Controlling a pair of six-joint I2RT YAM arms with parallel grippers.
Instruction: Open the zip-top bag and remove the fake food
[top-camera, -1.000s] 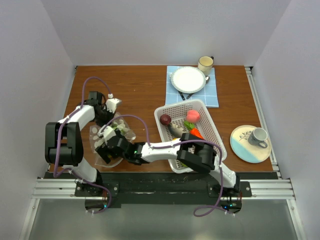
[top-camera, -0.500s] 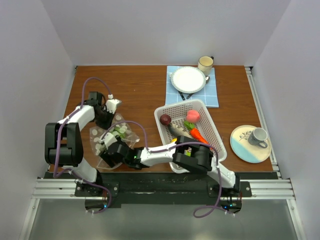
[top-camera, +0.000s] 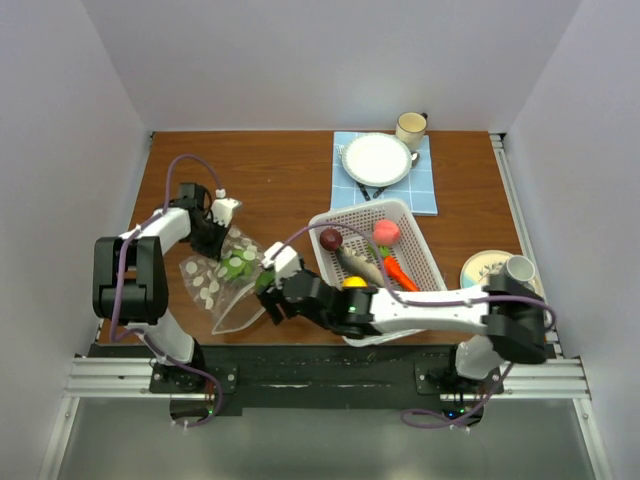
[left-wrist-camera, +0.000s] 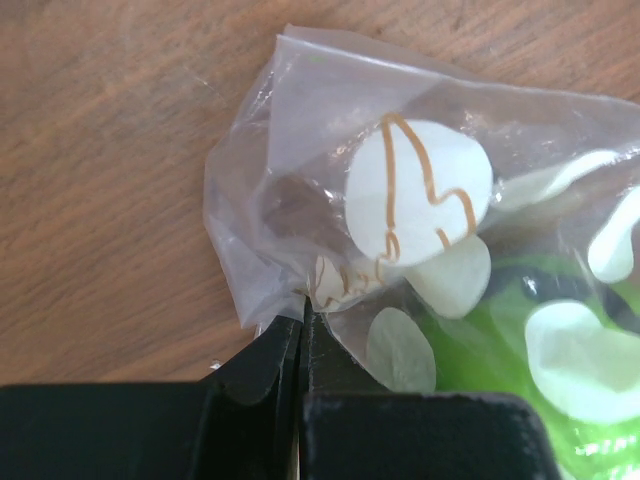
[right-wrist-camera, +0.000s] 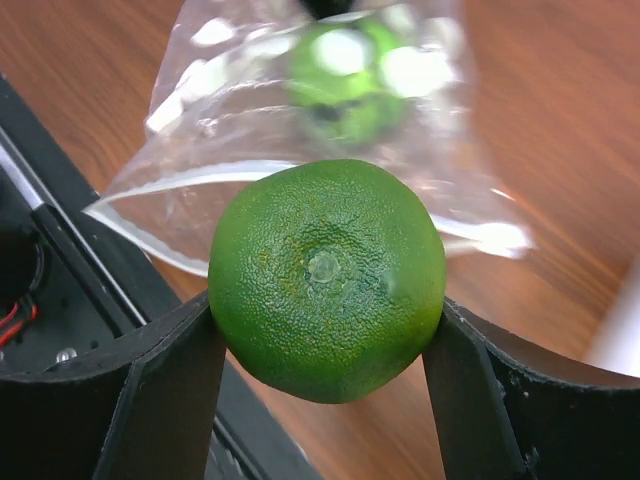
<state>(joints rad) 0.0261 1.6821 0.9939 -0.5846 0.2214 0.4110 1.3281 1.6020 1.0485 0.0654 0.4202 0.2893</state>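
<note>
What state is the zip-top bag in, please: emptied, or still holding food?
Not empty: a green piece shows inside the zip-top bag; the right tool grips another green fruit outside.

My left arm (top-camera: 160, 230) and right arm (top-camera: 430, 312) are white tubes joined by chunky black housings, each trailing a looping purple cable (top-camera: 172, 175). Both bases sit bolted to a black plate (top-camera: 310, 372) on a silver rail (top-camera: 100, 378). My left gripper (left-wrist-camera: 303, 320) and right gripper (right-wrist-camera: 325, 305) have flat, angular black fingers (right-wrist-camera: 165, 390).
</note>
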